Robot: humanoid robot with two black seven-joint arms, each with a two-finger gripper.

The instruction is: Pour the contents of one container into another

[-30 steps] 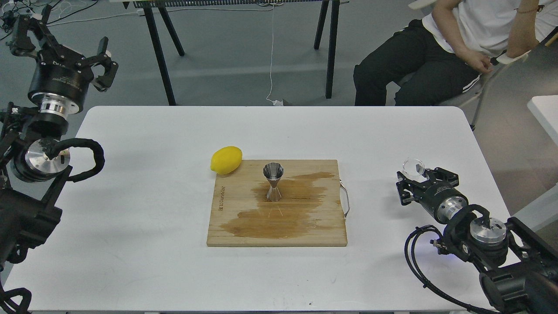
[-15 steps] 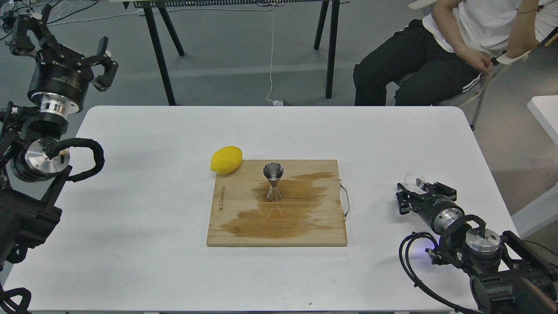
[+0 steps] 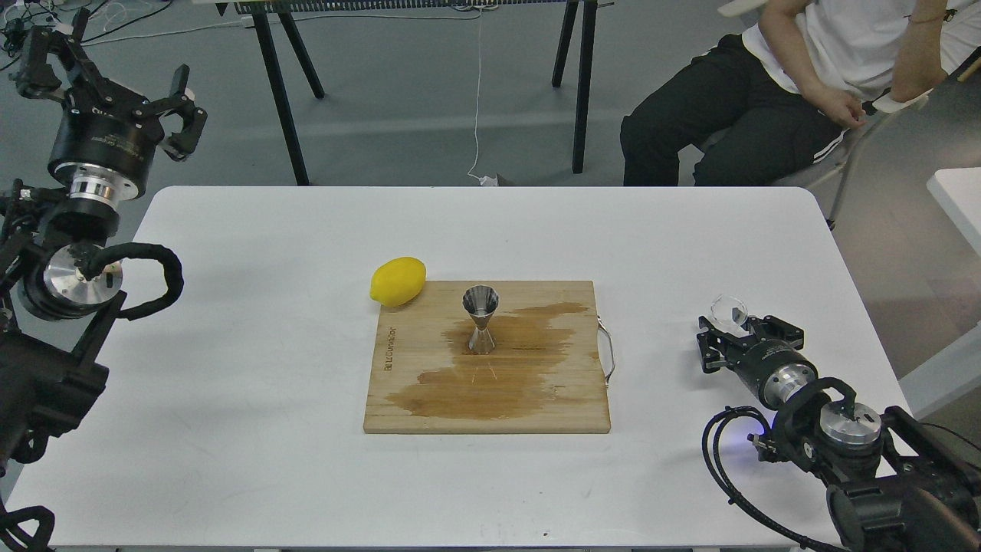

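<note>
Right gripper (image 3: 730, 331) sat low at the table's (image 3: 268, 368) right edge, closed around the tiny clear glass cup (image 3: 729, 310). Left gripper (image 3: 115, 73) hung splayed wide, empty, beyond the far-left corner. Upright on the stained cutting board (image 3: 536, 399) stood the steel jigger (image 3: 480, 319), lemon (image 3: 398, 281) near.

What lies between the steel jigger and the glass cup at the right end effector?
In the head view, from the jigger: wet-stained cutting board, its metal handle, then bare white table up to the glass cup.
</note>
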